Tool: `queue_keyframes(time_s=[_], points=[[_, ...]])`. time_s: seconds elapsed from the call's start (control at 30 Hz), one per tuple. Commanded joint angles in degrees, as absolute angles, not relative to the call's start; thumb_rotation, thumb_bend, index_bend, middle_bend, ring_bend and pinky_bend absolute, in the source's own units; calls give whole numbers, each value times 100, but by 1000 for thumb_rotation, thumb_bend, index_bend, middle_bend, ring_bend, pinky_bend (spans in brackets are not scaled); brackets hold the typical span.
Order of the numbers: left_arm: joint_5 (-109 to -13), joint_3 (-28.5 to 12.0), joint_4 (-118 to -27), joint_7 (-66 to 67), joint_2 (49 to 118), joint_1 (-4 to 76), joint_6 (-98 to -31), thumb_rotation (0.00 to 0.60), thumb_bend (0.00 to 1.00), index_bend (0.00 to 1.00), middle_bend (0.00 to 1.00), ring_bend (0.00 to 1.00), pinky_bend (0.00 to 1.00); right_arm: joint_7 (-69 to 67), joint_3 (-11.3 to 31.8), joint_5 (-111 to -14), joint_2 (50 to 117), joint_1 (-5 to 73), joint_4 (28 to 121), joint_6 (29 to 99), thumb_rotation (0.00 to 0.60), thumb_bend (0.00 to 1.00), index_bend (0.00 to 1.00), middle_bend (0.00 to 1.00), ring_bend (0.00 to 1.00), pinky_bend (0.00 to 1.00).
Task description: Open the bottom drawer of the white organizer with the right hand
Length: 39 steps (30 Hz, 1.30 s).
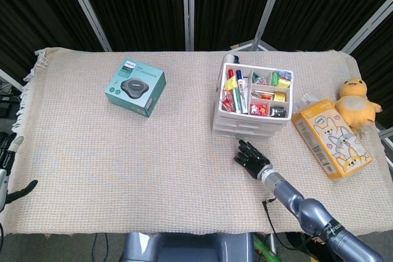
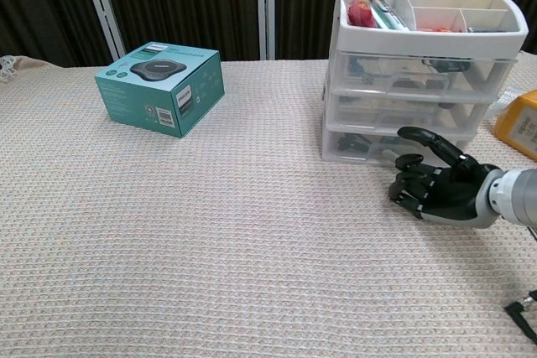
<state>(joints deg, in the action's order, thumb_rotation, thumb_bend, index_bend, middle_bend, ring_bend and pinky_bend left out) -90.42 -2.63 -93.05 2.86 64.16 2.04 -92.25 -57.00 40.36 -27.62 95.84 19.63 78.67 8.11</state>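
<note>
My right hand [image 1: 252, 157] lies low over the surface [image 1: 123, 170], just in front of the white organizer [image 1: 249, 124]; its fingers [image 2: 428, 142] are loosely spread and hold nothing. In the chest view the fingertips reach toward the bottom drawer [image 2: 361, 147], which sits flush with the two drawers above it; whether they touch its front I cannot tell. The organizer stands right of centre, its open top tray divided into compartments of pens and small coloured items. Nothing lies between my hand and the drawer front. To the organizer's right lies a yellow box [image 1: 330, 139] printed with cartoon animals, and beyond it a yellow plush toy [image 1: 356, 101], both apart from the organizer. Well to the left rests a teal box [image 1: 135, 92] picturing a round dark device; its printed text is too small to read. A woven cloth covers the surface. My left hand [image 1: 9, 170] shows only in part at the left edge, off the surface; it is wide open.
</note>
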Motion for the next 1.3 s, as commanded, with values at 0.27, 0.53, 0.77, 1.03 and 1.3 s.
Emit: queue_keyframes(time_s=[0.27,0.53,0.77,1.03,1.3], points=[[-9053,-256,-9331,328,6421,201,-9235,600,162,0,0,0,0,-5579,4184,-2896,9522,1697,8055,587,600,198,336,808,861,700],[-9037,-260,-9332,311,6414,197,-9239,600,162,0,0,0,0,-5541,4018,-2845,9514,1761,8027,597,600,198,256,808,861,699],[-9013,-271,-9317,277,6407,210,-9212,600,163,0,0,0,0,-5494,3991,-2805,9542,1963,7881,702,600,198,250,808,861,698],[-8951,-288,-9299,264,6409,239,-9144,600,162,0,0,0,0,-5518,3953,-2691,9607,2145,7683,778,600,198,250,808,861,698],[-8936,-290,-9293,257,6409,252,-9120,600,163,0,0,0,0,-5522,4187,-2763,9790,2078,7634,691,600,198,270,808,861,698]])
